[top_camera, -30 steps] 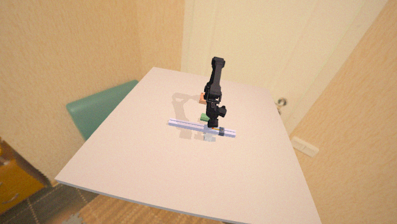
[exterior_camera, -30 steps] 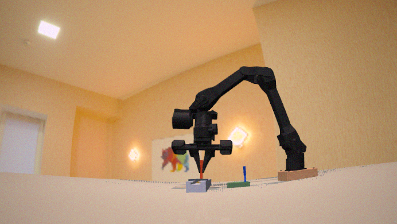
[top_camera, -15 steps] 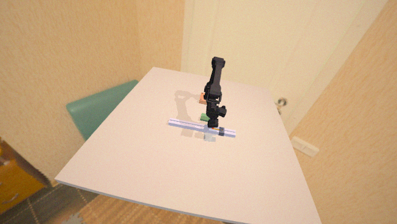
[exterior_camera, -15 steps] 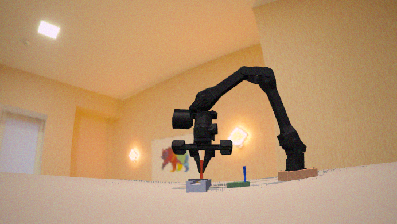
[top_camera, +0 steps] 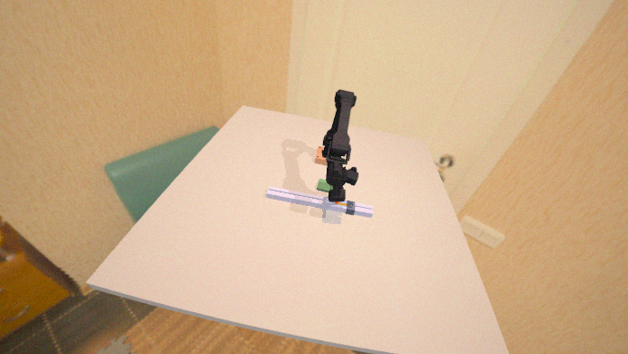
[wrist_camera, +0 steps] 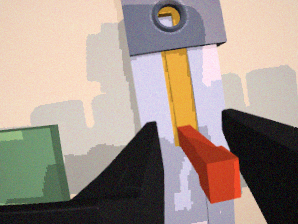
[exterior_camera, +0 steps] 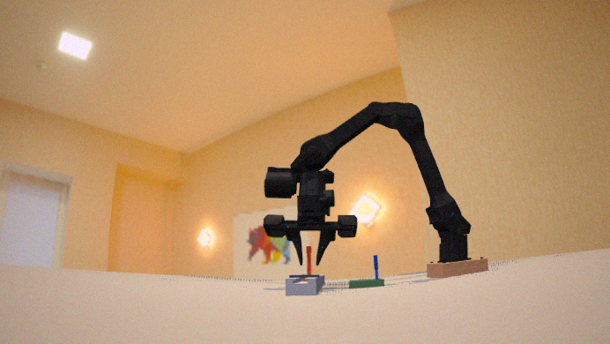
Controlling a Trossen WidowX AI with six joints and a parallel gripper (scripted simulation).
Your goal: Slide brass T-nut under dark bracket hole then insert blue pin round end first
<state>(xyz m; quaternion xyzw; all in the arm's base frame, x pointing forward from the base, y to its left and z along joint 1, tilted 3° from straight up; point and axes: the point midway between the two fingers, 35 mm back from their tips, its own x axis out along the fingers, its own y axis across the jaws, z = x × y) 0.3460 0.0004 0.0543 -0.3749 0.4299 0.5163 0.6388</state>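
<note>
The brass T-nut (wrist_camera: 181, 85) lies flat in the slot of the aluminum rail (top_camera: 295, 196) (exterior_camera: 301, 288) (wrist_camera: 150, 75). One end is under the dark bracket (top_camera: 350, 208) (wrist_camera: 150, 39). Through the bracket hole, brass and a pale patch show in the wrist view. Its handle (exterior_camera: 308, 260) (wrist_camera: 222, 177), orange-red, stands up from the slot. My gripper (exterior_camera: 309, 265) (wrist_camera: 189, 125) is open, with its fingers apart on either side of the handle. In the exterior view, gaps show on both sides. The blue pin (exterior_camera: 375, 265) stands upright in the green tray (top_camera: 323, 185) (exterior_camera: 365, 284) (wrist_camera: 30, 162).
The green tray is beside the rail, on the side of the arm's base. The orange-brown base block (top_camera: 320, 155) (exterior_camera: 456, 268) is farther back on the table (top_camera: 272, 268). The bracket stands across the rail near one rail end.
</note>
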